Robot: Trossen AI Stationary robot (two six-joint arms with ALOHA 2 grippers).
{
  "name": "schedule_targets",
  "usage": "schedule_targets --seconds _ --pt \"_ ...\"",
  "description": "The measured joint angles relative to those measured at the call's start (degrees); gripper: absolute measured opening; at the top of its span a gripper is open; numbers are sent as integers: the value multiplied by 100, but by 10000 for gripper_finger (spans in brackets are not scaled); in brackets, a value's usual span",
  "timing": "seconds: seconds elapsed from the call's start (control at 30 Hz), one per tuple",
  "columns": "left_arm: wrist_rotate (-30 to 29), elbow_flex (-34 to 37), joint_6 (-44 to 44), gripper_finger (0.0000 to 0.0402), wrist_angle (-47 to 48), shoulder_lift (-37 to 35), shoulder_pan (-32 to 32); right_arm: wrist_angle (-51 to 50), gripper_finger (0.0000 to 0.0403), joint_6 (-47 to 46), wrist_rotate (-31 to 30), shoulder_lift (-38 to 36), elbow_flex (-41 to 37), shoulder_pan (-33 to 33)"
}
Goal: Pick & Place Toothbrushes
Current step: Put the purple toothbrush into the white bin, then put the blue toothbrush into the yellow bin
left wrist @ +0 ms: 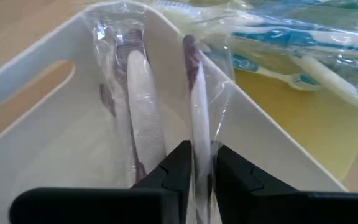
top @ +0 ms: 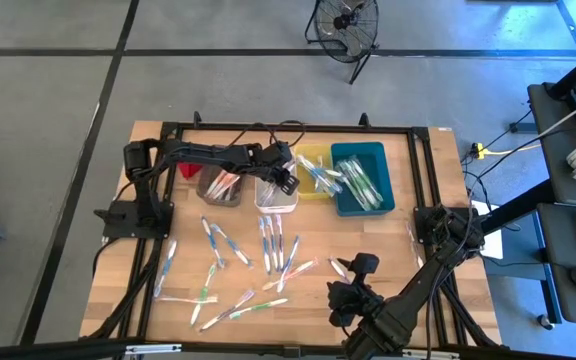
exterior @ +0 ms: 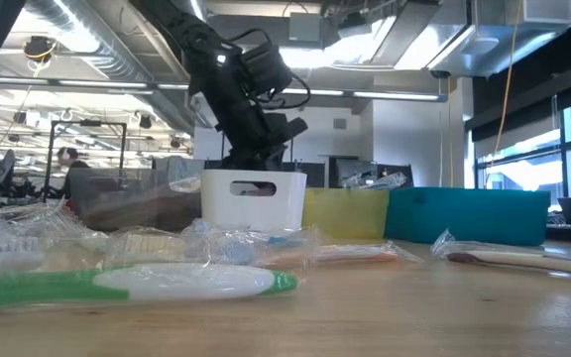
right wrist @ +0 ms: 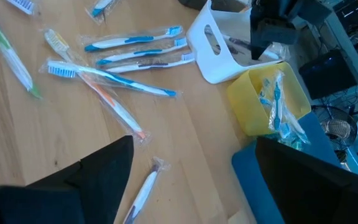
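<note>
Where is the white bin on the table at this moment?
In the high view the white bin stands at the far side of the table, between the grey bin and the yellow bin, with the left gripper over it.

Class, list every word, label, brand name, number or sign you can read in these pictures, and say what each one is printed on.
None: no readable text in any view.
The wrapped toothbrushes show no legible print on their clear wrappers.
The white bin, yellow bin and teal bin are plain, with no labels.
</note>
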State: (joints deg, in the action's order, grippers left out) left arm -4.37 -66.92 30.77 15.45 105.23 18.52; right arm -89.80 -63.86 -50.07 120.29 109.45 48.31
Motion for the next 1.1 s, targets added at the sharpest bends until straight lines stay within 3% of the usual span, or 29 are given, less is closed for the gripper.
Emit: schedule_targets --seconds 0.43,0.53,0.77,0.93,1.1 --pt "-37 0 11 149 -20 -162 -15 2 345 -9 1 -6 0 -2" --pt "182 0 11 163 50 -295 -15 25 349 -11 5 -9 0 -1" --pt "410 0 0 169 696 -781 -50 563 358 616 29 -9 -2 11" --pt "399 0 -3 165 1113 -1238 -229 1133 360 1283 510 -9 -2 11" --pt "64 0 -55 164 1477 -1726 -562 1590 354 1515 656 -9 -2 22"
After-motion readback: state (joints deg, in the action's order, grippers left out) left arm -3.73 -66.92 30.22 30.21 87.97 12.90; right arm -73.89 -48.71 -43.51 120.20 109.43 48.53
